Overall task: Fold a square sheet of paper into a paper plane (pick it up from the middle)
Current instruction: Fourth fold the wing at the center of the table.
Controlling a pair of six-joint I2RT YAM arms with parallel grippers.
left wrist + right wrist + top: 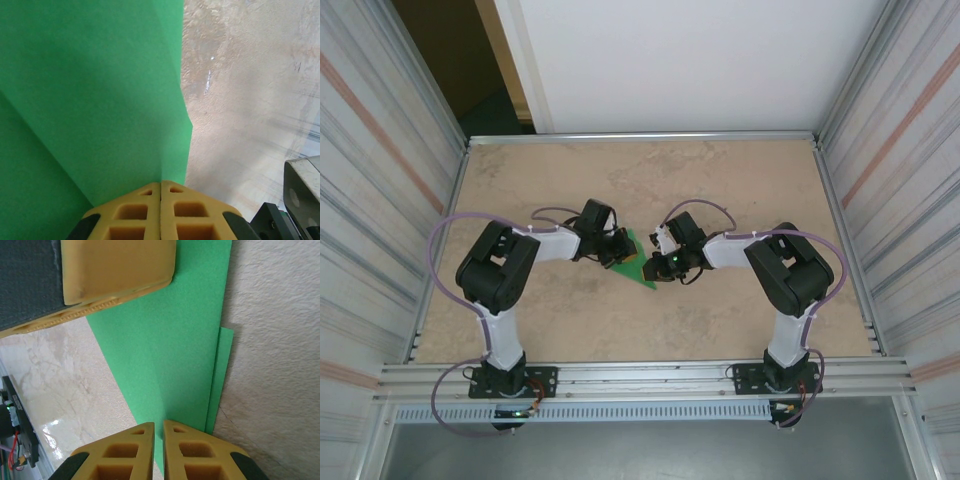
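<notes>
Now both arms meet near the middle of the bench (720,180), and the green paper (642,276) is between them, a little nearer to the arm bases than to the far edge. From above it looks like a narrow triangle with its point toward the near side, and it is partly covered by the two pincers. The left pincer (620,252) comes to it from the left and the right pincer (656,264) from the right, so the two tips are just beside each other over the paper. In the left wrist view the left pincer (160,186) is closed: its two yellow fingers (132,212) press together and the paper (100,100) lies flat under their tips. One fold line runs across the sheet there, and the right edge of the paper stands against the marbled bench (250,100). In the right wrist view the right pincer (159,426) is also closed over the paper (170,340), with only a thin slit between its fingers where the sheet shows beneath. A second layer of the paper shows as a narrow strip along the right edge. At the top left of this view one yellow finger (115,270) of the left pincer lies over the upper corner of the paper.
</notes>
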